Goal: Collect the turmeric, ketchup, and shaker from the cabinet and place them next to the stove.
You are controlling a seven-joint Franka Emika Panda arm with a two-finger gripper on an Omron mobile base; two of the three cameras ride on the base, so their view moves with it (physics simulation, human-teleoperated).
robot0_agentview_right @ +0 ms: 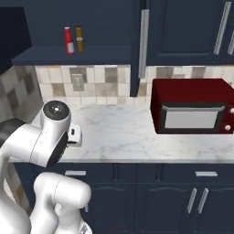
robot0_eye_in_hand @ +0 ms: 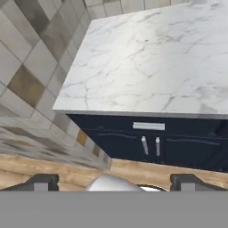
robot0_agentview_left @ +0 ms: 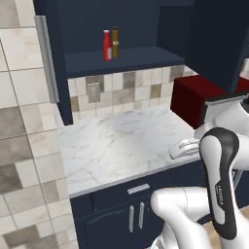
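Cabinet [robot0_agentview_left: 119, 61] door stands open, so the shelf is reachable from the front. On that shelf, toward its left end, ketchup [robot0_agentview_left: 106, 45] and turmeric [robot0_agentview_left: 115, 43] stand upright side by side, close enough that I cannot tell if they touch; ketchup is the left one. In the right base view the same pair, ketchup [robot0_agentview_right: 69, 40] and turmeric [robot0_agentview_right: 79, 39], sit about midway back on the shelf, with bare shelf in front of them. I cannot make out a shaker on the shelf, and no stove is to be seen from here. Below, the marble counter [robot0_agentview_left: 116, 141] is bare on its left part; a dark red microwave [robot0_agentview_right: 192, 106] sits at its right, under the shut neighbouring cabinet doors. Arm is folded low: elbow raised in front of the counter edge, forearm dropping back down, hand held below shelf height and well apart from the jars. Gripper [robot0_eye_in_hand: 114, 181] looks out over the counter's front edge and the drawer [robot0_eye_in_hand: 148, 126] beneath it; its two fingertips [robot0_eye_in_hand: 42, 181] stand far apart at the bottom corners of the hand view, spread wide with nothing between them. Judgement: nothing collected yet; the arm must rise toward the shelf first.
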